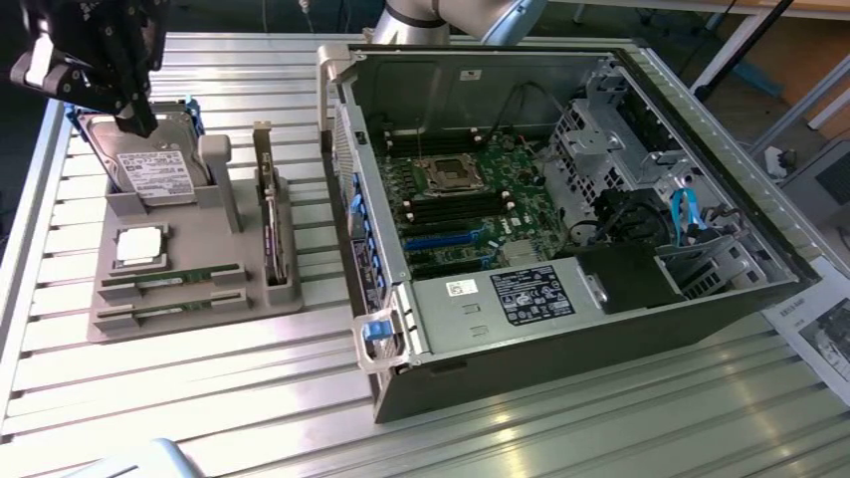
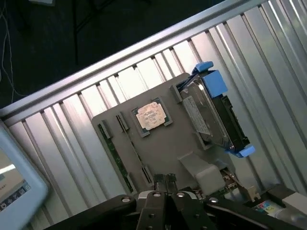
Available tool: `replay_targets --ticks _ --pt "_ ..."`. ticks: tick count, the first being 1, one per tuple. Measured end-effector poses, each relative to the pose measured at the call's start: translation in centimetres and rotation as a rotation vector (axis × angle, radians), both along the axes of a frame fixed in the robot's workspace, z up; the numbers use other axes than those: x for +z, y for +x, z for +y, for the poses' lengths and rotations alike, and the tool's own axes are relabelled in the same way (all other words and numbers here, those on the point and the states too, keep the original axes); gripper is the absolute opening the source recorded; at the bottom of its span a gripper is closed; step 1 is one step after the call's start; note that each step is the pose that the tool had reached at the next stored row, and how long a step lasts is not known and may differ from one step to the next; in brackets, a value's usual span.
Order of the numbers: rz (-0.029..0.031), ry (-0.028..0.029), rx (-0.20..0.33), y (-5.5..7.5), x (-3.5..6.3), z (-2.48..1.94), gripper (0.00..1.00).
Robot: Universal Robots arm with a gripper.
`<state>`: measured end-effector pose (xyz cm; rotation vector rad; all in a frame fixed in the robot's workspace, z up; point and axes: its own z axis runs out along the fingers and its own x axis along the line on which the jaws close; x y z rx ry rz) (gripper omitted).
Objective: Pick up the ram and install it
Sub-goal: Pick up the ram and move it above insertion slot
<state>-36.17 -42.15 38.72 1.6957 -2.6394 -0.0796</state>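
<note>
**A:** Where's the gripper (image 1: 133, 121)?

**B:** Above the hard drive (image 1: 153, 169), at the far end of the grey holder (image 1: 199, 299) on the tabletop (image 1: 199, 398). The fingers (image 2: 158, 184) are pressed together and hold nothing.

**A:** And the ram (image 1: 175, 280)?

**B:** Seated in a slot at the holder's near end, well apart from the gripper. A second stick (image 1: 170, 314) seems to lie parallel just beside it, though from this angle I wouldn't swear it's the same part.

**A:** What worries you?

**B:** Three things.
- If the closed fingers came down on that thin edge, they would jab the board rather than straddle it.
- The processor chip (image 1: 139, 247) sits near the sticks, so a small aiming error could land on the wrong part.
- A long, thin stick pinched off-centre may tilt. It would then meet the slots on the motherboard (image 1: 465, 209) crooked, or clip the wall of the computer case (image 1: 531, 368).

**A:** Any writing you can read?

**B:** None legible. The drive carries a white printed label. There's a black label (image 1: 531, 294) with pale text inside the case and a small white sticker (image 1: 461, 288) beside it. I can't make out a brand on any of them.
</note>
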Motion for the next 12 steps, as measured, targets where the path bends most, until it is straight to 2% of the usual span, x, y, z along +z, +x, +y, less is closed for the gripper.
replay_targets --ticks 7,12 --pt "0.0000 0.0000 0.151 0.00 -0.03 0.00 0.10" --pt "0.0000 0.0000 0.289 0.00 -0.06 0.00 0.10"
